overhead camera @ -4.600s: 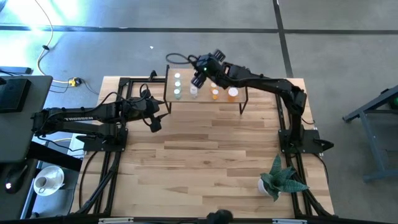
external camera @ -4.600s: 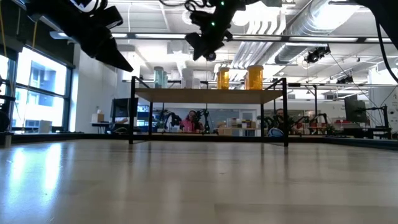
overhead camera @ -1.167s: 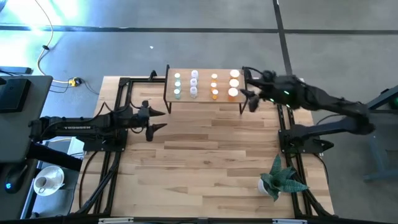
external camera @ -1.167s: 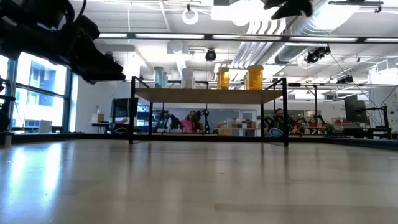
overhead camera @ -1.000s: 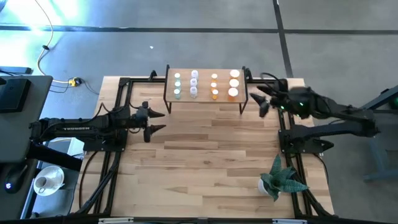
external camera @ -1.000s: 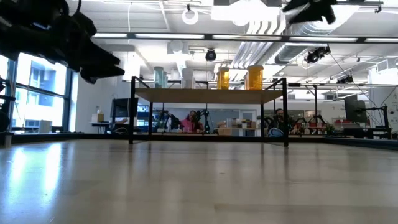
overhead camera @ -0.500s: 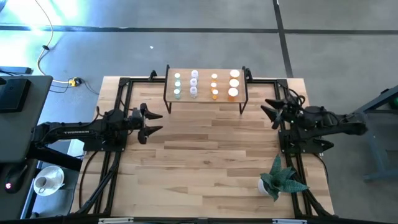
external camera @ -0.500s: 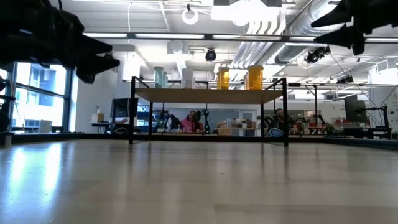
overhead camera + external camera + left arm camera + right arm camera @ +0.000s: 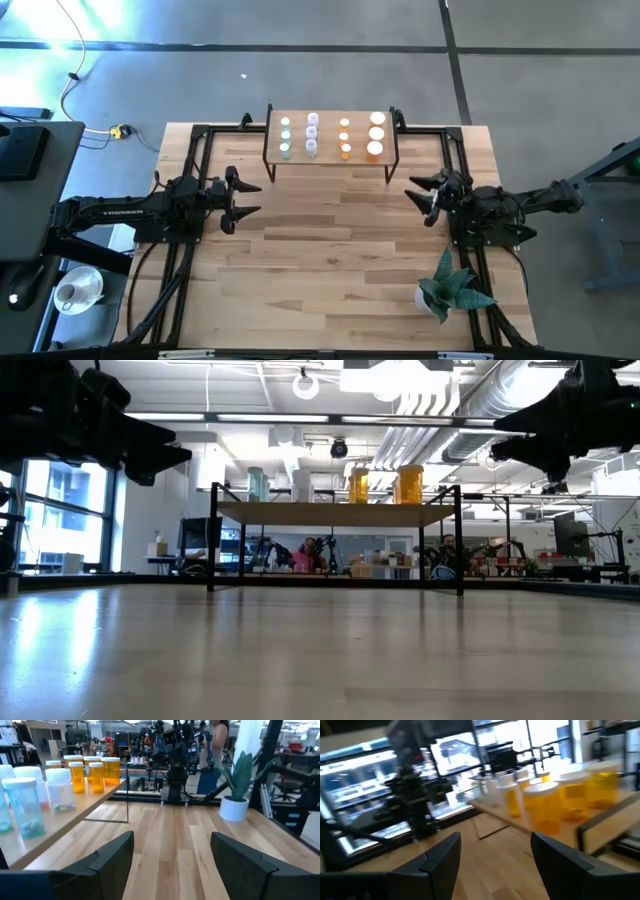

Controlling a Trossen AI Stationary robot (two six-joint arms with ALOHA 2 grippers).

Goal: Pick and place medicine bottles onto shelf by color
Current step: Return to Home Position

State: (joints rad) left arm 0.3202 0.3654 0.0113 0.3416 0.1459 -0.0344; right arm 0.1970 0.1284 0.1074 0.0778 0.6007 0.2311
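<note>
Bottles [image 9: 345, 151] beyond right gripper [image 9: 418, 203] (seemingly spread)

You have the middle of the table [image 9: 330, 240] bare to move through. The shelf [image 9: 328, 140] stands at the far edge, topped with bottles [image 9: 313, 135] (only narrow gaps between them). The plant [image 9: 452, 287] blocks the near right corner. The left gripper [image 9: 245, 196] and right gripper [image 9: 418, 195] flank the bare middle.

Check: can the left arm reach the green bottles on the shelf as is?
Probably yes. The left gripper is open, the green bottles stand at that arm's end of the shelf, and nothing stands between them on the tabletop.
</note>
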